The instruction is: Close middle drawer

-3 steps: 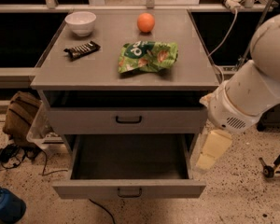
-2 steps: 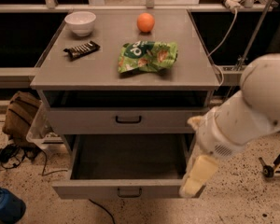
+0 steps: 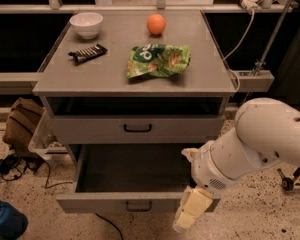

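Note:
The middle drawer (image 3: pixel 105 202) of the grey cabinet is pulled far out. Its dark grey inside (image 3: pixel 132 166) holds nothing, and its low front carries a small dark centre handle (image 3: pixel 139 205). My gripper (image 3: pixel 184 222), cream-coloured at the end of the white arm (image 3: pixel 255 144), hangs at the drawer's front right corner, in front of the drawer front's right end and reaching a little below it. Whether it touches the drawer does not show. The lowest drawer is hidden.
The top drawer (image 3: pixel 137 129) is shut under the cabinet top (image 3: pixel 110 76). On top lie a white bowl (image 3: pixel 86 24), an orange (image 3: pixel 156 24), a dark snack bar (image 3: pixel 87 53) and a green chip bag (image 3: pixel 158 60). A brown bag (image 3: pixel 22 124), cables and a blue object (image 3: pixel 5 223) lie on the floor at left.
My arm has swung down and to the left, bringing the gripper from beside the drawer's right side to its front right corner. The drawer stays open as before.

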Robot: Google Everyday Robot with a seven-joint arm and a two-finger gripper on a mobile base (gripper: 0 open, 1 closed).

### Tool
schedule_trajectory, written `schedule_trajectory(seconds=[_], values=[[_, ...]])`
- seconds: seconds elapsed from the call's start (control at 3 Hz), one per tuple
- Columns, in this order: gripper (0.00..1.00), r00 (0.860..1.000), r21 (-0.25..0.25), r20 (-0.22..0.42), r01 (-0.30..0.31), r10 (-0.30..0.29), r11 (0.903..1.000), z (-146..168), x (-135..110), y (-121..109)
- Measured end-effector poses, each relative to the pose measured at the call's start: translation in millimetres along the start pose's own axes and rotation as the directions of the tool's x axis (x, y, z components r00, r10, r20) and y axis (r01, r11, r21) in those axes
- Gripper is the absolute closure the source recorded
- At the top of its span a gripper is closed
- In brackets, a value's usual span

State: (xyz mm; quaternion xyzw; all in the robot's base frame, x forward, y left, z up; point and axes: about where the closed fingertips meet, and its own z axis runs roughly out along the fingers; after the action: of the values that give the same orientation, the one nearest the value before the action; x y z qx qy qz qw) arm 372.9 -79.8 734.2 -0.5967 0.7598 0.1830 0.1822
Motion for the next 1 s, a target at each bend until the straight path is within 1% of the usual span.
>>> schedule_trajectory(seconds=[0.33,0.67,1.0], values=[[0.00,1.000,-0.024,0.007,-0.002,0.002,0.9997,13.1,1.3,4.3],[0.00,0.998,-0.137,0.062,-0.020,0.029,0.9904,72.3,11.0,31.8],[0.00,0.989,-0.267,0.130,-0.032,0.069,0.9631,136.0,19.0,55.0]])
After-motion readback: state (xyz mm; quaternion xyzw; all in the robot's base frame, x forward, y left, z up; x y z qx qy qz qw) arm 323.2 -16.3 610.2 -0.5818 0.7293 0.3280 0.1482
